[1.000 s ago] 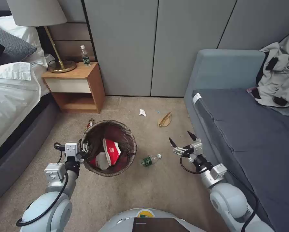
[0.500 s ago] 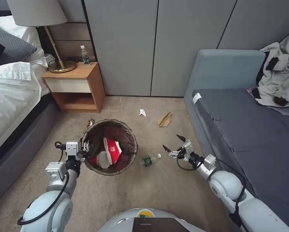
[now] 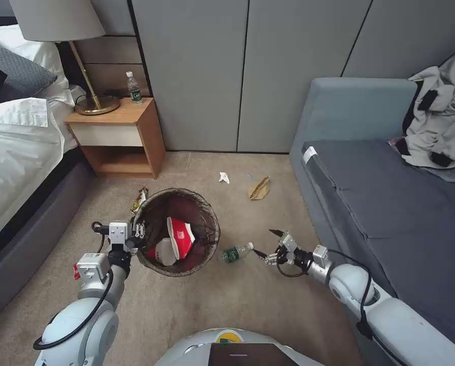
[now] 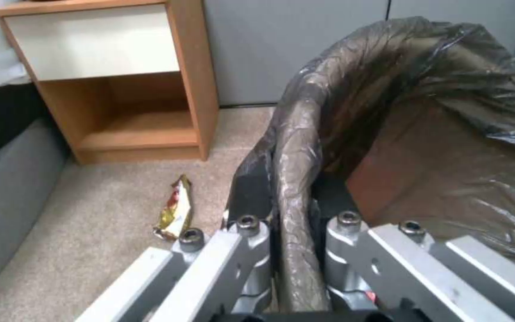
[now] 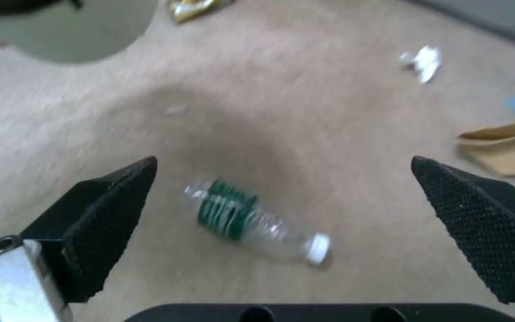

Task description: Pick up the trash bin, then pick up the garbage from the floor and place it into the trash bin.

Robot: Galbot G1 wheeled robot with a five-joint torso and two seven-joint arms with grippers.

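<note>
Bin pickup looks done: trash bin [image 3: 177,232] sits at lower-left-centre of the head view, held by left gripper [image 3: 136,235], whose jaws are clamped over the liner-covered rim [image 4: 293,188], one finger inside, one outside. Can't tell if the bin is fully clear of the carpet. Already inside: red-and-white cup [image 3: 179,238] plus a whitish piece beside it.

Right gripper [image 3: 269,243] is low, centre-right of the head view, jaws spread wide, holding nothing, tips just right of the plastic bottle [image 3: 236,251]. In the right wrist view the bottle [image 5: 251,221] lies on its side between the two black pads [image 5: 111,210], nearer the left one, not touched yet.

Left to do, judging by the floor:
- bottle — prob. the item being reached for now
- brown paper bag [image 3: 259,188], upper centre
- white tissue [image 3: 224,177], just left of the bag
- snack wrapper [image 3: 139,199], beside the bin's upper-left rim
- small red wrapper, by the left arm

So roughly halfway, w/ at least five pieces still on the carpet.
</note>
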